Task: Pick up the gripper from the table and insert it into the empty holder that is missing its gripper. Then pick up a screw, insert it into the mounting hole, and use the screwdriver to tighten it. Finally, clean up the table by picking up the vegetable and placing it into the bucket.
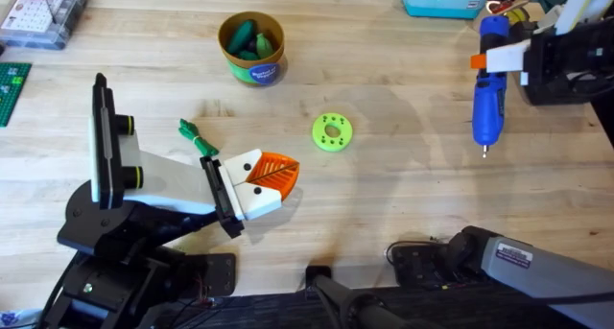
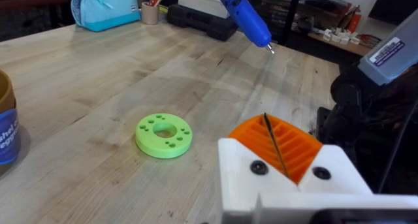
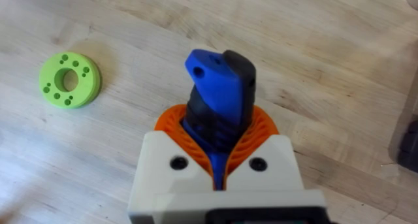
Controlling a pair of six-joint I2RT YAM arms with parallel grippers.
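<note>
a: the screwdriver [image 1: 489, 91] hangs over the table's [image 1: 403, 185] far right, long axis running away from the bases, bit pointing back toward them.
b: the holder?
a: the holder [image 1: 168, 180] is well to its left. right gripper [image 3: 219, 178] is clenched on the blue handle.
b: left gripper [image 2: 282, 160]?
a: pads seem pressed together, nothing between.

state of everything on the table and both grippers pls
left gripper: shut, nothing held
right gripper: shut on the screwdriver
screwdriver: gripped at its handle, bit pointing away from the gripper
vegetable: lying on the table, outside the bucket
bucket: upright, green vegetables inside
green disc: lying flat, untouched
</note>
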